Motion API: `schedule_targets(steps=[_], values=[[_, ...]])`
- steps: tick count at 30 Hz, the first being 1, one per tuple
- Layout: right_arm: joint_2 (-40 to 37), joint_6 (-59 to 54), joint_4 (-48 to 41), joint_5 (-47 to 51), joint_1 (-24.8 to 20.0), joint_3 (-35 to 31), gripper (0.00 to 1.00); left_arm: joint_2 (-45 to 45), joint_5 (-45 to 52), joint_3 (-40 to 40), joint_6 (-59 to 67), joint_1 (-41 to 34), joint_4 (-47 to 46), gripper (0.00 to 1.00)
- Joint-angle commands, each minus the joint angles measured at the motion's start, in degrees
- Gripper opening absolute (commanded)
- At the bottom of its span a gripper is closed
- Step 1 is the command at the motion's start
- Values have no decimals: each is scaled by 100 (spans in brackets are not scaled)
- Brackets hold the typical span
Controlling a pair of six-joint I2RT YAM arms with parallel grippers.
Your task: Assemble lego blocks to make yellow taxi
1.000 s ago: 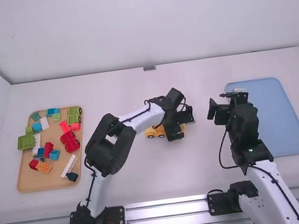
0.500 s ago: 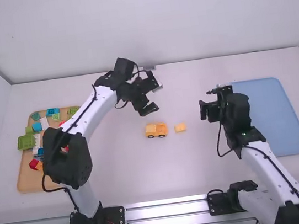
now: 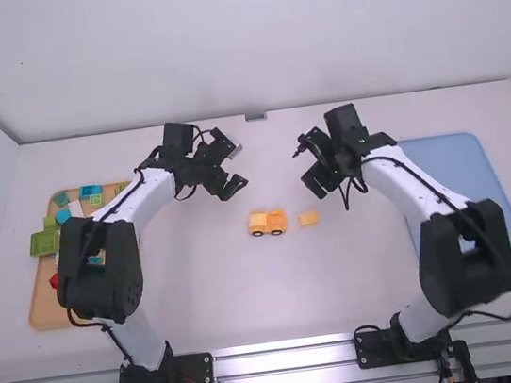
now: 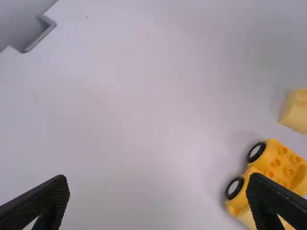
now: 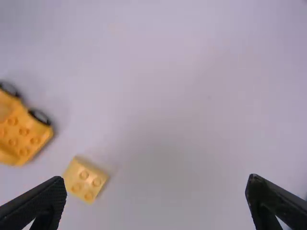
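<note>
My left gripper (image 3: 237,167) is behind and left of the yellow car base (image 3: 267,222), its fingers apart in the left wrist view, where the gripper (image 4: 158,189) holds nothing. The car base (image 4: 283,160) has black wheels and bare studs on part of its top. A small yellow block (image 3: 309,218) lies just right of it, not touching; its four studs face up on the block (image 5: 85,179) in the right wrist view. My right gripper (image 3: 305,165), behind that block, is open and holds nothing; the same gripper (image 5: 157,189) spreads its fingers wide.
On the left, a wooden tray (image 3: 42,315) holds several green, blue, red and white blocks, partly under the left arm. A blue tray (image 3: 452,164) lies on the right, partly beneath the right arm.
The left arm has swung back and leftward from over the yellow pieces, uncovering the car base and small block. The right arm has moved left and farther up the table, away from the blue tray.
</note>
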Motion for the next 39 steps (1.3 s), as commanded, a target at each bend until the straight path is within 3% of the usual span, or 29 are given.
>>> schedule_targets(steps=[1, 6, 11, 19, 30, 39], values=[[535, -1207, -476, -28, 184, 555, 99, -632, -343, -527, -656, 20, 463, 99], [979, -2450, -1366, 20, 496, 935, 99, -1202, -872, -1484, -1888, 437, 1847, 99], [1014, -3519, -1606, 2, 734, 717, 99, -1425, -356, -2142, -2188, 1051, 2577, 99], [1027, -3746, -988, 426, 935, -28, 99, -1425, 555, -2472, -2192, 1399, 3021, 99], [1047, -3764, -201, 7, 929, -654, 99, -1427, 555, -2472, -2192, 1340, 3049, 99], [1091, -3812, 52, -188, 831, -706, 99, -1427, 555, -2472, -2358, 1360, 3036, 99]])
